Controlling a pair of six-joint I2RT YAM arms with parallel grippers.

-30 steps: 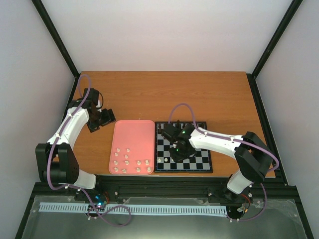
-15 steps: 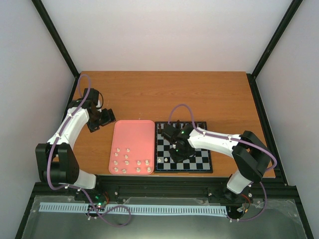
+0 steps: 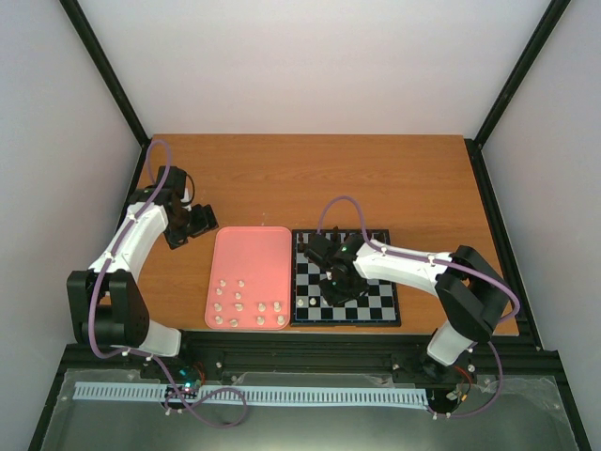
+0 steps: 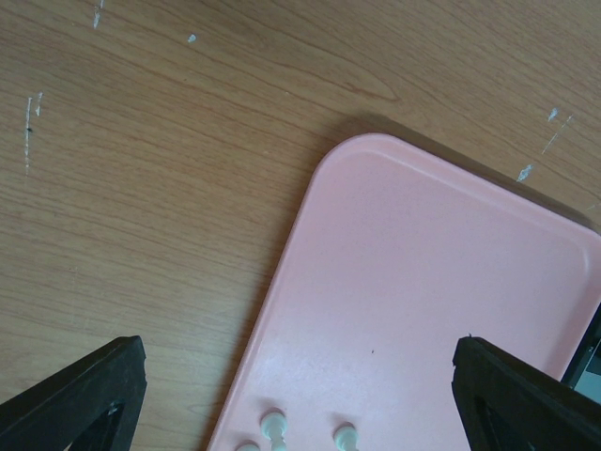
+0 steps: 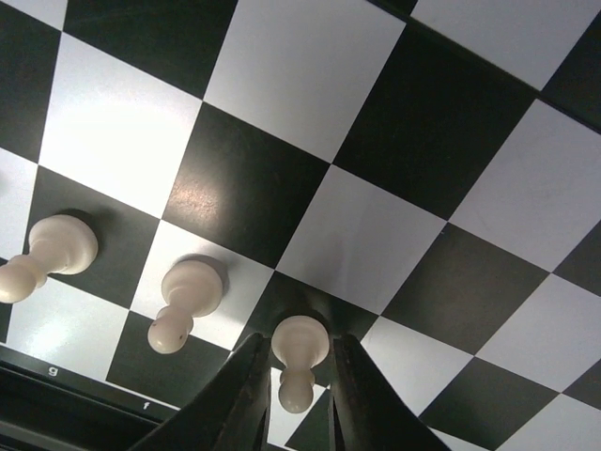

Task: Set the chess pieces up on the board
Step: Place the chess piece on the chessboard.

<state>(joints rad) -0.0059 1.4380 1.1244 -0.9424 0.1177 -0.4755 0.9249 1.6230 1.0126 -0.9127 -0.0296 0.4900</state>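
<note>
Cream pawn, on a dark square in the second row from the board's lettered edge, beside two set pawns. Right claw nearly closed around it; pinch unconfirmed. I'd open gently, rise straight, sparing neighbours. Left claw wide, empty.

Two chess pieces stood close beside right gripper. Board squares beyond lay open.
</note>
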